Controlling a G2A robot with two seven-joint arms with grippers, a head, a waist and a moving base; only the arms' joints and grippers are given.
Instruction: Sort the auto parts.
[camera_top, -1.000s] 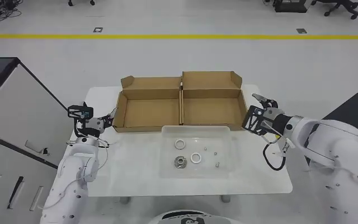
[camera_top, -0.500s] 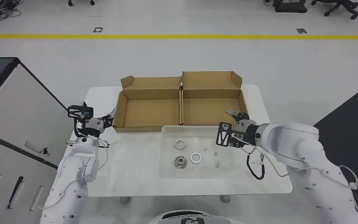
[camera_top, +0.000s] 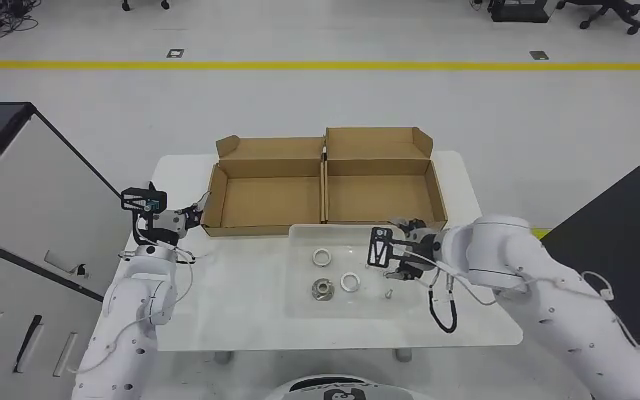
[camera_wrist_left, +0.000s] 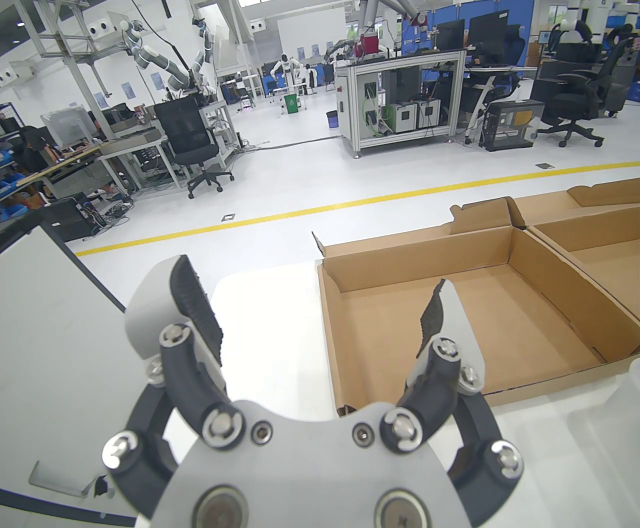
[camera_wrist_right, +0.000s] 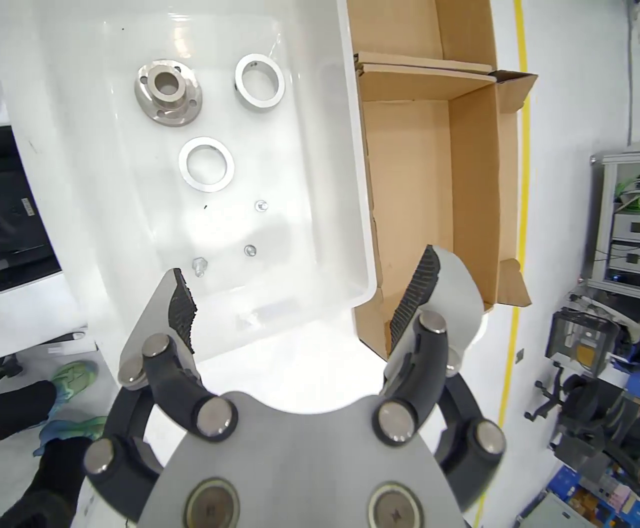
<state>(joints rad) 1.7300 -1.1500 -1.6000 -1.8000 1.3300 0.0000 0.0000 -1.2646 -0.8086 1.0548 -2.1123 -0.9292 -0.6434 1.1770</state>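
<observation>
A clear white tray (camera_top: 350, 308) at the table's middle holds a metal flange (camera_top: 322, 290), two metal rings (camera_top: 322, 257) (camera_top: 351, 282) and three small bolts (camera_top: 389, 294). My right gripper (camera_top: 393, 262) hangs open over the tray's right end, empty. In the right wrist view the flange (camera_wrist_right: 168, 92), rings (camera_wrist_right: 260, 81) (camera_wrist_right: 206, 164) and bolts (camera_wrist_right: 199, 265) lie beyond the right gripper (camera_wrist_right: 302, 290). My left gripper (camera_top: 195, 215) is open and empty at the table's left side, beside the left cardboard box (camera_wrist_left: 450, 320).
Two open cardboard boxes (camera_top: 268, 195) (camera_top: 380, 185) stand side by side behind the tray, both with bare bottoms. The right box (camera_wrist_right: 415, 190) touches the tray's far rim (camera_wrist_right: 357, 200). A grey cabinet (camera_top: 40, 190) stands left of the table.
The right arm swung in from the table's right edge to above the tray's right end, gripper still open. The left arm has not moved.
</observation>
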